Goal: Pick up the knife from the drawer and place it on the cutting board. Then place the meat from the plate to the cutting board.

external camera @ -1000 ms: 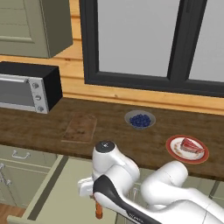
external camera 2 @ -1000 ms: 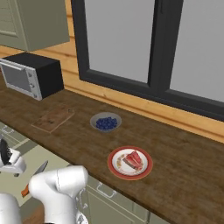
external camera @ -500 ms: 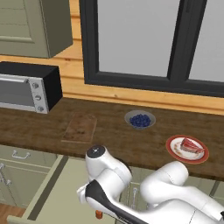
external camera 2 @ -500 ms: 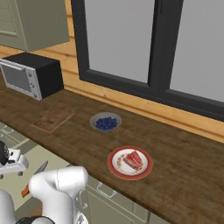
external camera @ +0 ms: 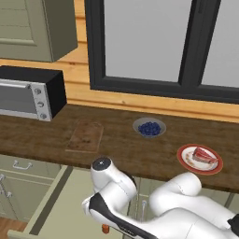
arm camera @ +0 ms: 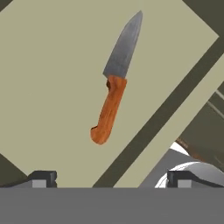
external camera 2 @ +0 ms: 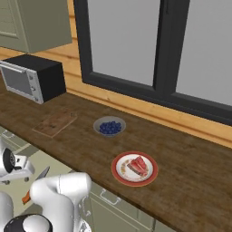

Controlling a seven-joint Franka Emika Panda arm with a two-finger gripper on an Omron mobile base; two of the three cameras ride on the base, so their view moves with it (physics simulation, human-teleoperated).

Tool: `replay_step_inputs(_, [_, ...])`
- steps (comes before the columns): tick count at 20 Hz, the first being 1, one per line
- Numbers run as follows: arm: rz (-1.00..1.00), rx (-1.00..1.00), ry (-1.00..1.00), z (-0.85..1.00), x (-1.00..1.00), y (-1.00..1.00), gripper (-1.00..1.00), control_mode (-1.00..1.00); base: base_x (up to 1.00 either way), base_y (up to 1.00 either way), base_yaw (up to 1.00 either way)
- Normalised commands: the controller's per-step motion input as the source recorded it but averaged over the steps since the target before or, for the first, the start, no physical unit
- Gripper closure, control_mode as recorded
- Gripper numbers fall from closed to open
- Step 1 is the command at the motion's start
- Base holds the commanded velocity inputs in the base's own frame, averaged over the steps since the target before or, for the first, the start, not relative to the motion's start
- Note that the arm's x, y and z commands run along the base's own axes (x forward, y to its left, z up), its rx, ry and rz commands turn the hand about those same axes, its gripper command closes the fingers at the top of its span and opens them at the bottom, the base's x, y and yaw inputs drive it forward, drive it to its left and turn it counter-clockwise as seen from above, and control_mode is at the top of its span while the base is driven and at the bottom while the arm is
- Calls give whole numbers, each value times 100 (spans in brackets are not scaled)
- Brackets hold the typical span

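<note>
**A:** Where's the knife (arm camera: 114, 83) now?

**B:** Lying flat on the pale floor of the open drawer (external camera: 56, 212), below the near edge of the counter. The gripper (arm camera: 109, 177) hangs over it with its jaws spread wide, nothing between them.

**A:** How will it handle?

**B:** Light and rigid, I'd judge. The steel blade looks slick and thin, so the rounded handle is the place to close on, near its middle, across its width. It lies low on the drawer floor, so the fingers must come right down.

**A:** And its look?

**B:** Short grey blade tapering to a point, orange-red handle with a slight curve and a bulbed end. The cutting board (external camera: 85, 136) sits on the counter left of the berry bowl (external camera: 149, 127), bare.
</note>
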Motion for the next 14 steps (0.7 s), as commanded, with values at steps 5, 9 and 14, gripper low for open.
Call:
replay_step_inputs(5, [0,-1,0,-27,24,9,-100,-100,0,0,0])
replay_step_inputs(9, [0,-3,1,-30,19,18,-100,-100,0,0,0])
replay_step_inputs(14, [0,-4,0,-33,19,20,-100,-100,0,0,0])
